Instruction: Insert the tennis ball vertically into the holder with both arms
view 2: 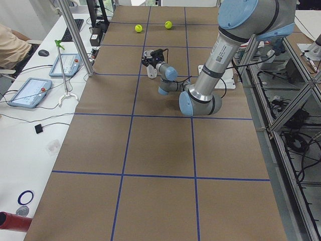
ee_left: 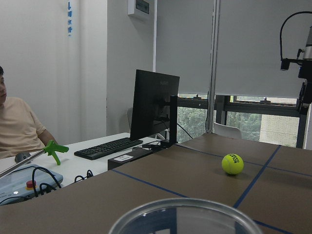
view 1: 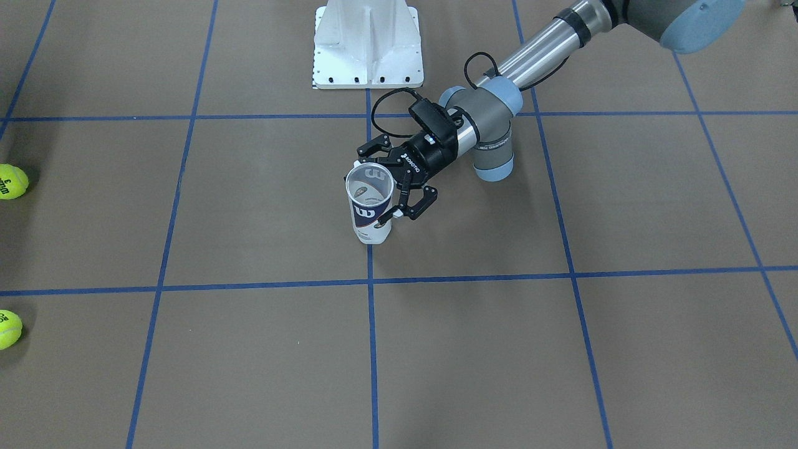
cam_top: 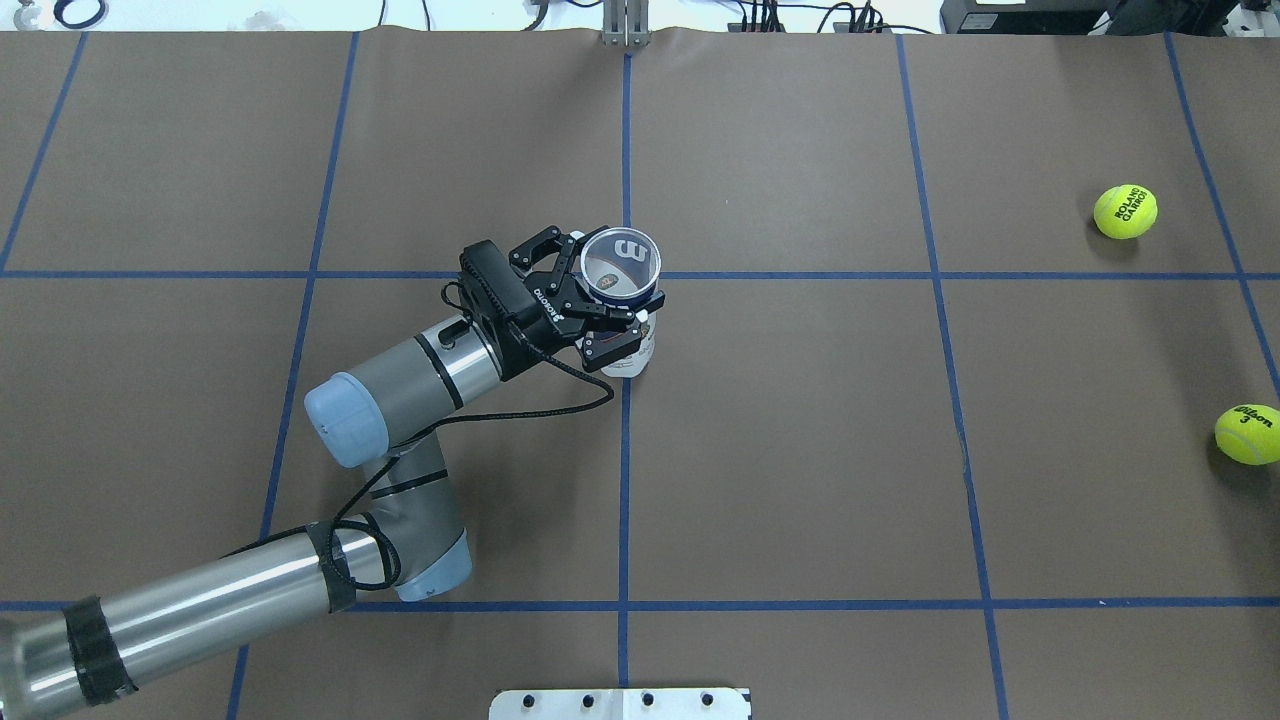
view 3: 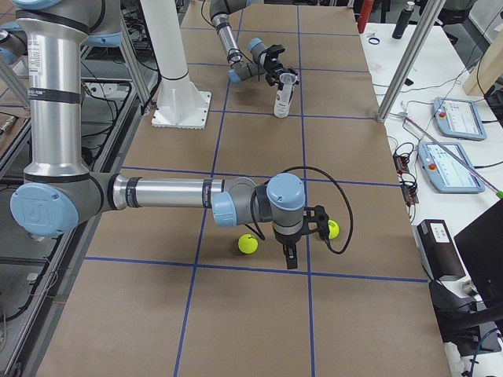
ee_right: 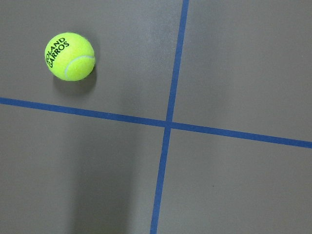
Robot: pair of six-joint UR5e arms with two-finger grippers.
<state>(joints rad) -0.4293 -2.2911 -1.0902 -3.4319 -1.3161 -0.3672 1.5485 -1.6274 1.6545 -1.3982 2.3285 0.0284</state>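
Observation:
The holder (view 1: 371, 209), a clear can with a silver rim and a navy "W" label, stands upright and empty near the table's middle (cam_top: 622, 290). My left gripper (view 1: 381, 187) reaches in from the side, its fingers open around the can's upper part (cam_top: 610, 285). The can's rim (ee_left: 185, 217) shows at the bottom of the left wrist view. Two yellow tennis balls (cam_top: 1125, 211) (cam_top: 1247, 433) lie on the table at my far right. My right gripper (view 3: 289, 258) points down between them (view 3: 247, 243) (view 3: 332, 229); it is open. One ball (ee_right: 69, 56) shows below it.
The white pedestal base (view 1: 368, 43) stands at the robot's side of the table. Blue tape lines (cam_top: 625, 450) grid the brown tabletop. An operator (ee_left: 19, 126) sits beyond the table's far side, with tablets and a monitor (ee_left: 153, 109) on a side desk.

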